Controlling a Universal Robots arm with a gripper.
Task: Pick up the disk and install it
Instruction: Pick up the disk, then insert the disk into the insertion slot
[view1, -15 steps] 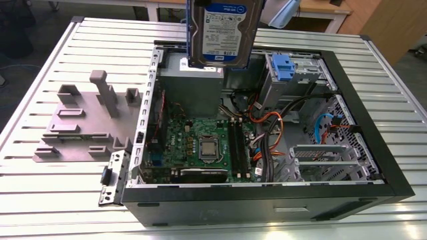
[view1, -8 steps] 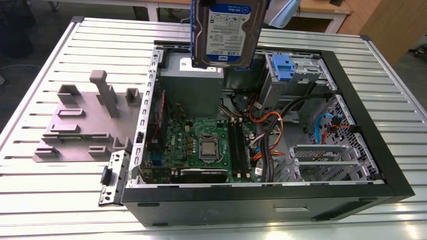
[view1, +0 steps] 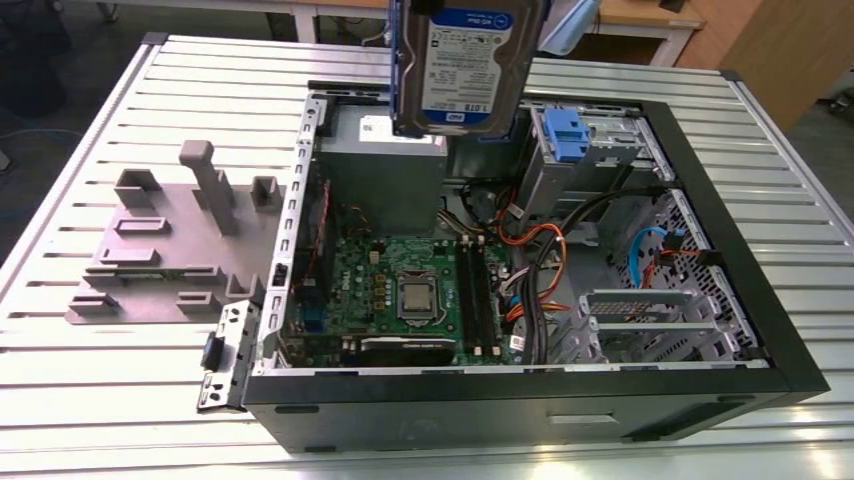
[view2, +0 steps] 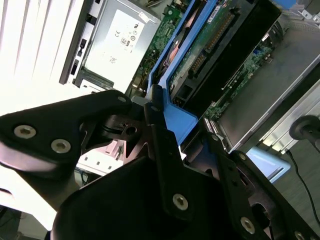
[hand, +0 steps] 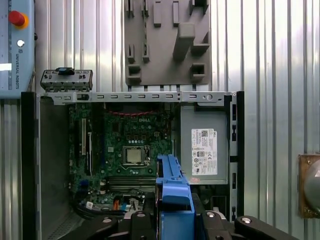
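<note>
The disk (view1: 461, 65), a silver hard drive with a blue-and-white label and a blue carrier frame, hangs upright high above the far side of the open computer case (view1: 747, 300). In both wrist views my gripper (view2: 180, 120) (hand: 173, 218) is shut on the disk, its black fingers (view2: 162, 140) clamped on the blue frame (hand: 173, 192). The second wrist view looks along the disk's (view2: 200, 50) green circuit-board underside. Below the disk lie the grey power supply (view1: 380, 175) and the drive bay (view1: 601, 150).
A small blue latch piece (view1: 567, 135) stands upright in the drive bay. The motherboard (view1: 400, 290) and orange and black cables (view1: 534, 250) fill the case floor. A grey fixture plate (view1: 174, 240) with posts sits on the slatted table (view1: 134, 400), at the exterior view's left.
</note>
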